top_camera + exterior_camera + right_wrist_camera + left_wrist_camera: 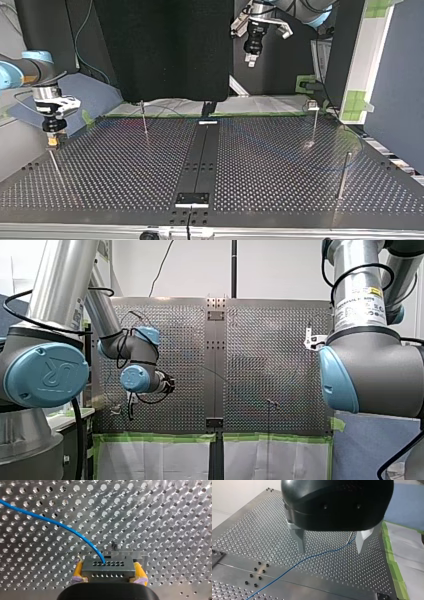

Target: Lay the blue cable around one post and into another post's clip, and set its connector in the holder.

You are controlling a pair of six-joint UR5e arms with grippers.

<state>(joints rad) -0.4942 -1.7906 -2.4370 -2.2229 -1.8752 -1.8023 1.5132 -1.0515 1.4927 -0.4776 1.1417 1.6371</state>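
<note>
Pinching the connector (107, 567), my right gripper (108, 572) should carry it level, blue cable (50, 522) trailing toward ten o'clock; my left gripper (330, 551) hangs spread.

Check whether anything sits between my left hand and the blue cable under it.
Nothing visible does. My left hand hangs open above the blue cable, which crosses bare perforated table below the gap between its fingers. A thin post stands beyond one finger, off that path.
</note>
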